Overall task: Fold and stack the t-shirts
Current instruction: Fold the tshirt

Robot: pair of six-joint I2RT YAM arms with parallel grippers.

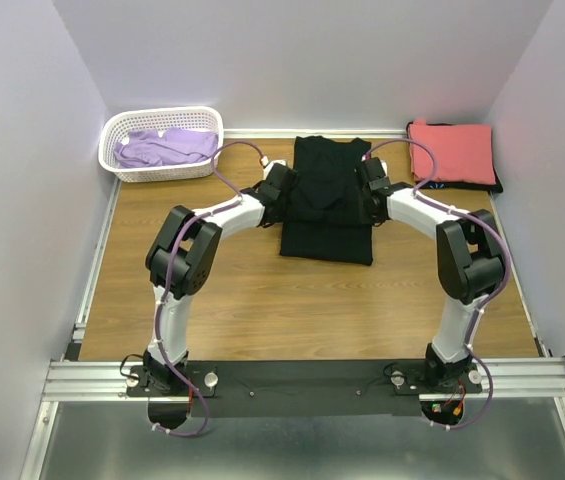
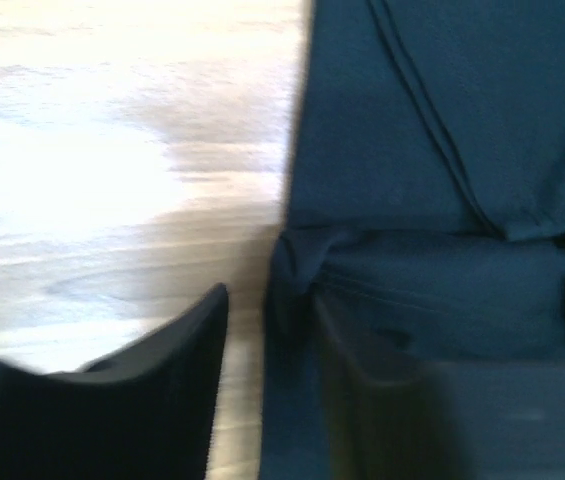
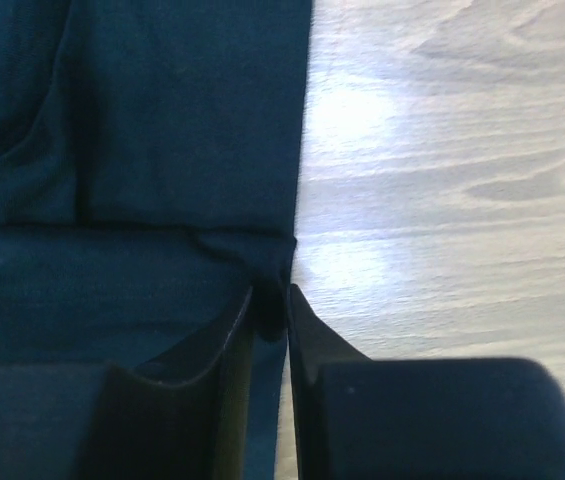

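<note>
Closest to each wrist camera are its own fingers. Those of the left pincer (image 2: 270,300) stand spread, with a strip of bare table (image 2: 112,150) showing beside one finger and the doubled edge of the black t-shirt (image 2: 442,200) lying loose between them. Those of the right pincer (image 3: 268,295) are almost together, the shirt's opposite edge in the narrow gap; whether they bite on it I cannot tell. The shirt lies flat between the two pincers, folded to a narrow oblong with a cross fold over it. It looks light, limp and soft, so it should sag wherever it is unsupported. It is best taken at both side edges at once, pinching every layer, since a one-layer hold would likely drag the fold open. Beyond and outward of the left pincer, the white lattice basket (image 1: 122,140) holds a crumpled lavender t-shirt (image 1: 167,148). Beyond and outward of the right pincer, a folded coral-red t-shirt (image 1: 452,152) rests on a dark one (image 1: 467,187).
</note>
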